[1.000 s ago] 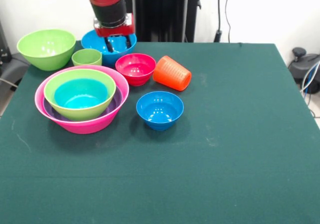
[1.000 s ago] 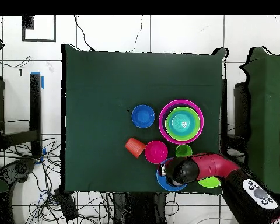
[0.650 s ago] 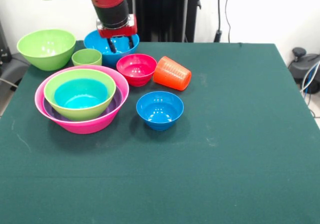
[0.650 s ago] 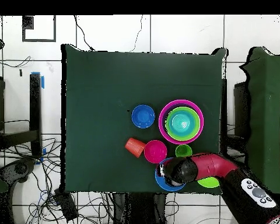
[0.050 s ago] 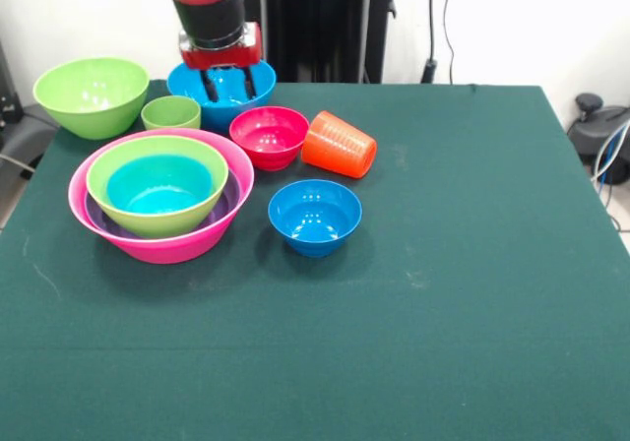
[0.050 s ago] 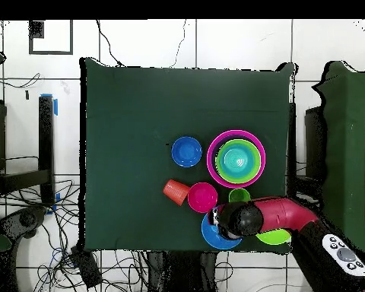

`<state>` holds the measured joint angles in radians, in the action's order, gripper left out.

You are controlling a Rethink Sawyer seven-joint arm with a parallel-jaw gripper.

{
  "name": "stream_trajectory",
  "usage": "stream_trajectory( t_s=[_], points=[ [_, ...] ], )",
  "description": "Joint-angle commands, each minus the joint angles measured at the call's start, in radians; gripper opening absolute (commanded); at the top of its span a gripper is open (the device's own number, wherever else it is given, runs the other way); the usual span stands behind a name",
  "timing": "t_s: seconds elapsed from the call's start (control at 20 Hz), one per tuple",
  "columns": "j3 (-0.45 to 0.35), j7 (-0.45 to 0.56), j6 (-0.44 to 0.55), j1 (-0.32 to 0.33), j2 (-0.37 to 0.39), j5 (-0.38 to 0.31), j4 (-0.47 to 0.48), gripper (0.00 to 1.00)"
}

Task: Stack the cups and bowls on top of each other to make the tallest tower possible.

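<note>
Four bowls already nest at the pink bowl [image 5: 84, 208], while the hand [image 5: 227, 85], fingers apart inside the large blue bowl [image 5: 258, 84], has yet to gather it, the orange cup [image 5: 339, 144] and other loose pieces on the desk [image 5: 463, 264].

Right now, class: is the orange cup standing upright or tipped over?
Tipped over. The orange cup lies on its side beside the red bowl, its ribbed wall facing up.

Nested bowls [image 5: 157, 197] — orange cup [image 5: 339, 145] on its side.
</note>
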<state>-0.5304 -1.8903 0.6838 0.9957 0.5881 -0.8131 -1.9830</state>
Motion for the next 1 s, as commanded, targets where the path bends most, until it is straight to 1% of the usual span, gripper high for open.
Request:
stream_trajectory(
  t_s=[0.05, 0.25, 0.6, 0.85, 1.0],
  points=[
    [-0.071, 0.129, 0.066, -0.039, 0.091, 0.054, 0.008, 1.00],
    [-0.064, 0.129, 0.060, -0.040, 0.098, 0.061, 0.001, 1.00],
    [-0.046, 0.093, 0.013, -0.050, 0.050, 0.052, 0.017, 1.00],
    [-0.012, -0.014, -0.063, -0.061, 0.031, 0.058, -0.002, 1.00],
    [-0.001, -0.040, -0.083, -0.061, 0.016, 0.062, 0.001, 1.00]
  ],
)
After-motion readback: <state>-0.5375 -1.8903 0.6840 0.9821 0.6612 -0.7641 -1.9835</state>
